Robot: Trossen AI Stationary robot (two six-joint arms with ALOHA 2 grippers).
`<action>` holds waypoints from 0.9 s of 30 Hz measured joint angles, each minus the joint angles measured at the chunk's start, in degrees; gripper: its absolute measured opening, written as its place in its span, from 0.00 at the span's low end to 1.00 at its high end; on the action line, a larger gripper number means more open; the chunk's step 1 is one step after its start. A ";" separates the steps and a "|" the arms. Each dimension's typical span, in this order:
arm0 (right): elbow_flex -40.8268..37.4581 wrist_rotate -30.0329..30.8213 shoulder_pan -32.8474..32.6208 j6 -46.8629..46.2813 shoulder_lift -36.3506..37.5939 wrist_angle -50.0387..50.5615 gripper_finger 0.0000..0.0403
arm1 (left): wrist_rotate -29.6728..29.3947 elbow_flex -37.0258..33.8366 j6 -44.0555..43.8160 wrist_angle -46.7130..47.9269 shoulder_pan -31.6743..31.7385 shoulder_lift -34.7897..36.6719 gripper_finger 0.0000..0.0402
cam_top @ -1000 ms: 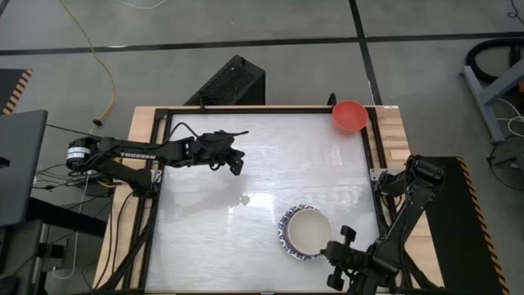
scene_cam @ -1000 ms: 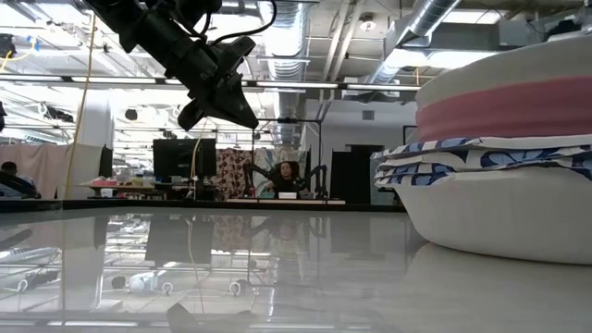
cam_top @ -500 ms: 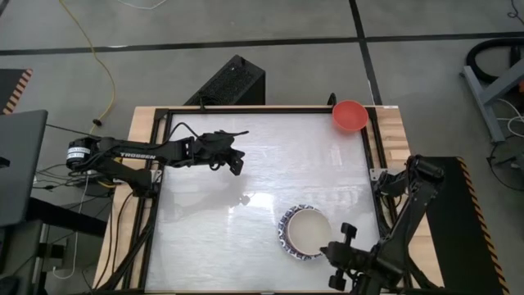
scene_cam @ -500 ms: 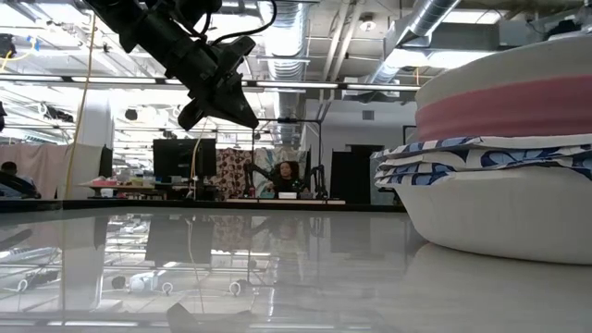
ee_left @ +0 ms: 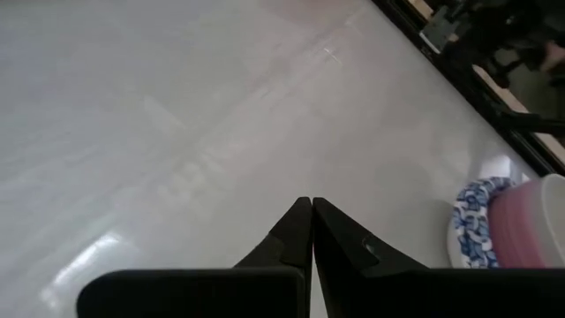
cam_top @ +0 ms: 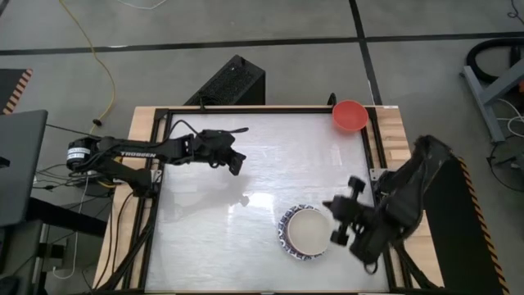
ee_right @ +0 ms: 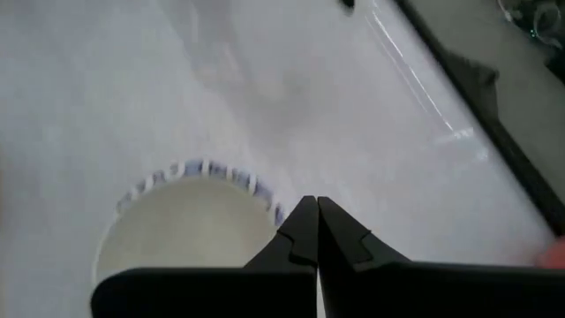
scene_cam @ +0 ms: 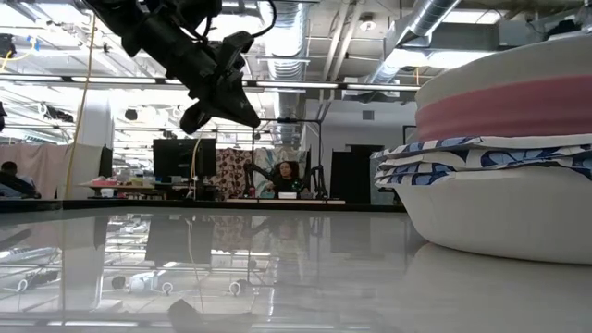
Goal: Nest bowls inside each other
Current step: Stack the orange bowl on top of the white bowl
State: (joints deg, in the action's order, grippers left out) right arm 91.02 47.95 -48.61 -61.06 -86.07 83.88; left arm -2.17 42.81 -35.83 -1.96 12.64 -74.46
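On the white worktop point(cam_top: 205, 238) a nested stack of bowls point(cam_top: 307, 232) sits near the front; the red bowl point(cam_top: 350, 115) waits at the far right corner. Both grippers, left point(cam_top: 237, 166) and right point(cam_top: 337, 220), have jaws together, empty. The right should open wide before reaching for the red bowl's rim.

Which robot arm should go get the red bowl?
Probably the right: its shut gripper sits on the small round red bowl's side of the table; the left gripper is across it.
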 joint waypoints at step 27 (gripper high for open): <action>-0.35 -41.48 50.09 62.39 19.38 -36.45 0.03 | 11.43 0.00 2.59 -10.63 2.25 -0.02 0.00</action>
State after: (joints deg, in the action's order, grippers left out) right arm 90.67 6.48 1.48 1.33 -66.69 47.43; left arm 9.25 42.81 -33.24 -12.59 14.90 -74.48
